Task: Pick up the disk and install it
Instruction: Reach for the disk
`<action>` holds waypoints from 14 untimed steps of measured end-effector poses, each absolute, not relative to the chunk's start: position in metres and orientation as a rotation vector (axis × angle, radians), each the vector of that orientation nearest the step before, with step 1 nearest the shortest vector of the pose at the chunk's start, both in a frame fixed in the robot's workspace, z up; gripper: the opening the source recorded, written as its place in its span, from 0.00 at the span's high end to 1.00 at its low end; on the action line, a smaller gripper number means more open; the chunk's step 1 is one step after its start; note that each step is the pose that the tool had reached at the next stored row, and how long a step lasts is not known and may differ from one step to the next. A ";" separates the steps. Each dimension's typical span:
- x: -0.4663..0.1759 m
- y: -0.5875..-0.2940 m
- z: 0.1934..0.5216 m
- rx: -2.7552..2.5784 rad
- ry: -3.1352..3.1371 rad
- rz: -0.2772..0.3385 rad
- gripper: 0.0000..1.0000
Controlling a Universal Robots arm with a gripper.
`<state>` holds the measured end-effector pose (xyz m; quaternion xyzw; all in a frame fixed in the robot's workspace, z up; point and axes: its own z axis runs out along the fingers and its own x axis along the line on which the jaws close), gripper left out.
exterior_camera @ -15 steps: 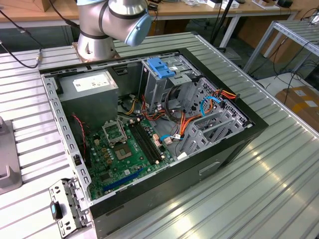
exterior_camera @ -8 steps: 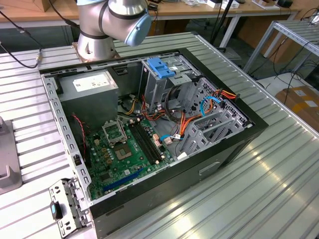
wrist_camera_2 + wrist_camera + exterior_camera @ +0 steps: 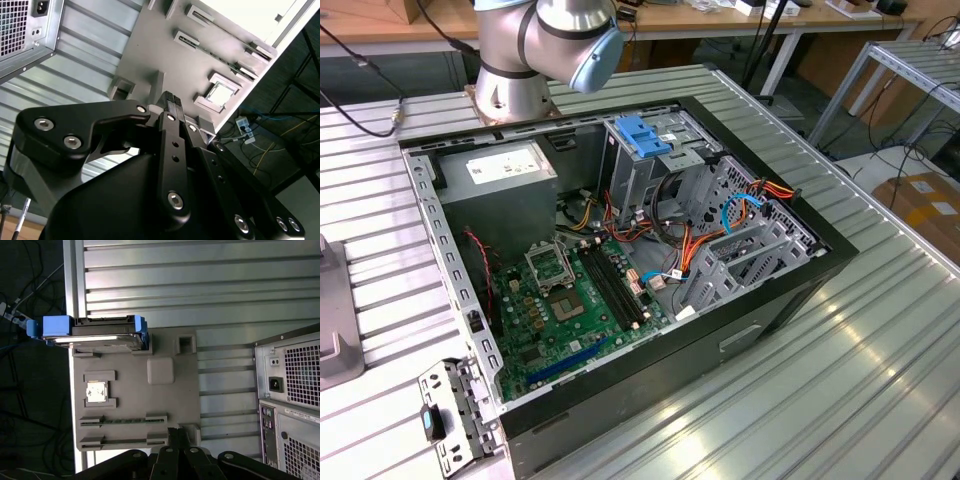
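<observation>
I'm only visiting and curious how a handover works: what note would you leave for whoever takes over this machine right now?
Gripper: shut, holding nothing, above the grey tray, apart from the disk.
Disk: sits in its blue frame at the end of that tray away from the gripper, untouched.
Computer case: open on the ribbed table, its back beside the tray in the first wrist view.
Done: nothing that shows.
Left: the pick-up and the install.
</observation>
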<state>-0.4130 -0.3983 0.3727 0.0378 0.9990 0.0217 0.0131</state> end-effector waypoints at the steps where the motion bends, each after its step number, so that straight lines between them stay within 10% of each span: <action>1: -0.413 -0.398 0.373 0.118 3.113 0.067 0.90; 14: -0.421 -0.398 0.372 0.118 3.112 0.067 0.90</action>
